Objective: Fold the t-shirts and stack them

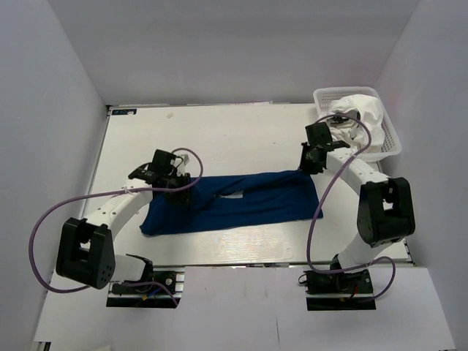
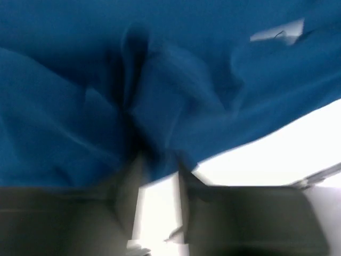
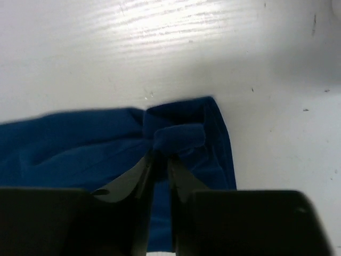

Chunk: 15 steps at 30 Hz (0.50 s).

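Note:
The navy t-shirt [image 1: 234, 201] lies folded into a long band across the middle of the table, with a small pale patch showing near its centre. My left gripper [image 1: 178, 191] is opening over its left part; the left wrist view shows bunched blue cloth [image 2: 160, 96] just beyond the fingers. My right gripper [image 1: 310, 167] is shut on the far right corner of the shirt; the right wrist view shows a fold of navy cloth [image 3: 178, 136] clamped between the fingers. The white t-shirt [image 1: 358, 117] lies crumpled in the basket.
The white lattice basket [image 1: 389, 131] stands at the back right corner. White walls close in the table on the left, back and right. Purple cables loop from both arms.

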Available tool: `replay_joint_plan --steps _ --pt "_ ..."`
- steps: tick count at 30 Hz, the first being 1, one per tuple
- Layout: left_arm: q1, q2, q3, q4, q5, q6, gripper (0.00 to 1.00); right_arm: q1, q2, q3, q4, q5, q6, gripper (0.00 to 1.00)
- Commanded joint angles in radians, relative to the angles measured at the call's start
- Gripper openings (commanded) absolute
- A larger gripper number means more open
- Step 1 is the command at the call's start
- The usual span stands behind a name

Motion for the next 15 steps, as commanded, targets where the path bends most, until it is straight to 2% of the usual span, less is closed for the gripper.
replay_joint_plan --steps 1,2,3,4,5,7,11,15 --pt "-0.012 -0.057 -0.076 -0.114 0.030 -0.171 0.51 0.001 -0.070 -0.071 0.016 0.008 0.018 0.24" --pt "-0.021 -0.071 -0.095 -0.137 0.039 -0.214 0.63 0.000 -0.080 -0.112 0.010 0.009 0.029 0.29" --pt "-0.021 -0.087 -0.095 -0.173 0.039 -0.226 0.70 -0.002 -0.097 -0.131 0.000 0.008 0.040 0.41" --pt "-0.021 -0.129 -0.095 -0.247 0.039 -0.227 0.94 -0.002 -0.106 -0.146 -0.006 0.009 0.043 0.56" --pt "-0.021 -0.154 -0.077 -0.284 -0.002 -0.261 1.00 -0.003 -0.123 -0.177 -0.009 0.022 0.046 0.81" --pt "-0.021 -0.197 0.008 -0.362 -0.042 -0.286 1.00 -0.002 -0.170 -0.175 -0.068 0.057 0.047 0.90" --pt "-0.021 -0.226 0.121 -0.352 -0.102 -0.311 1.00 -0.003 -0.246 -0.142 -0.087 0.057 0.037 0.90" --pt "-0.012 -0.107 0.180 -0.314 -0.118 -0.335 1.00 0.004 -0.267 -0.112 -0.044 -0.044 0.026 0.90"
